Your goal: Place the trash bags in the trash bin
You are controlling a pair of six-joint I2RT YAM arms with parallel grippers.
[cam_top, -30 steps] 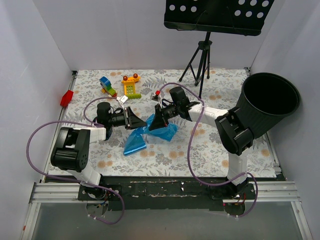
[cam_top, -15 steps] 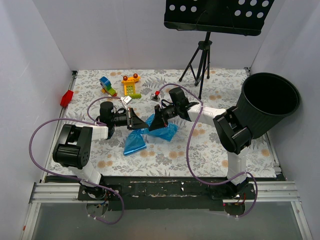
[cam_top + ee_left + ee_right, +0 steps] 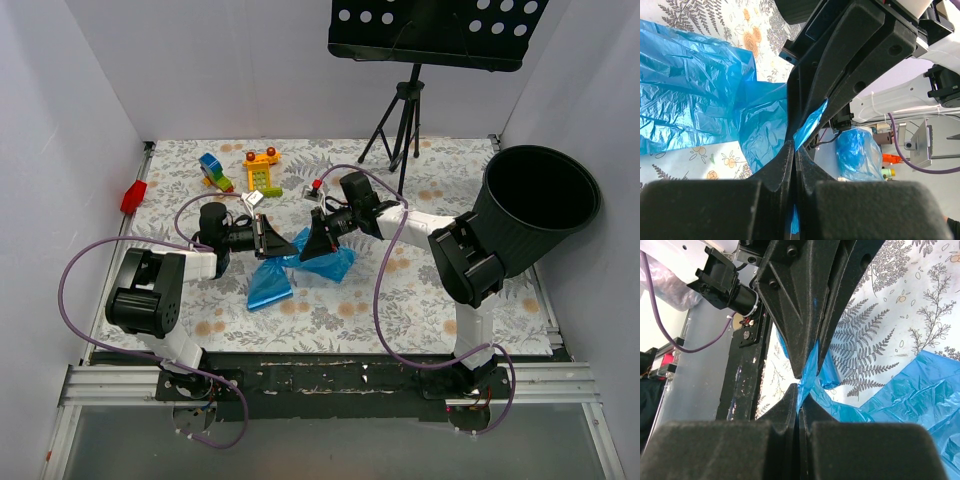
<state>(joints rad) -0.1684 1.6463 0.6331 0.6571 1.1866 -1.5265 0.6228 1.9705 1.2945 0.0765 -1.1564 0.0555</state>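
left pincer (image 3: pixel 792 150) low, reaching right, clamped on trash bag (image 3: pixel 268 287) | right pincer (image 3: pixel 799 390) opposite, clamped too

trash bags (image 3: pixel 690 90): thin glossy crinkly film; trash bin (image 3: pixel 540 245): smooth matt blk plastic

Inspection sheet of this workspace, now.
Surface: floral cloth, flat.
Job's things: blue bag crumpled mid-table; black bin at right, bag not in it.
Clutter: toy blocks back left; red object at left edge.
Pincers: left pincer and right pincer both shut on bag, tips facing.
Cables: purple loops beside both arms.
Surroundings: white walls; music stand behind.
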